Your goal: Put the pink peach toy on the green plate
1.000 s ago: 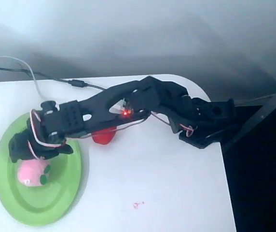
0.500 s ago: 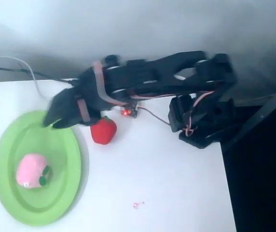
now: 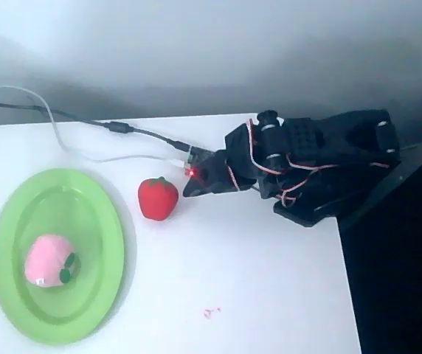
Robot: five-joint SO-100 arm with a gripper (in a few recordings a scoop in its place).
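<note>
The pink peach toy (image 3: pixel 49 259), a soft pink ball with a dark green leaf, lies on the lower left part of the green plate (image 3: pixel 85 214) in the overhead view. The black arm is folded back at the right over its base. Its gripper (image 3: pixel 194 186) points left, its tip just right of the red strawberry toy (image 3: pixel 158 198), far from the plate. Its jaws look closed with nothing between them.
The red strawberry toy sits on the white table between plate and arm. Cables (image 3: pixel 85 129) run along the table's back left edge. The table's right edge (image 3: pixel 347 280) drops to a dark floor. A small red mark (image 3: pixel 211 313) is near the front.
The arm has pulled away from the plate to the right and folded over its base. The peach stays on the plate, let go. The strawberry has not moved.
</note>
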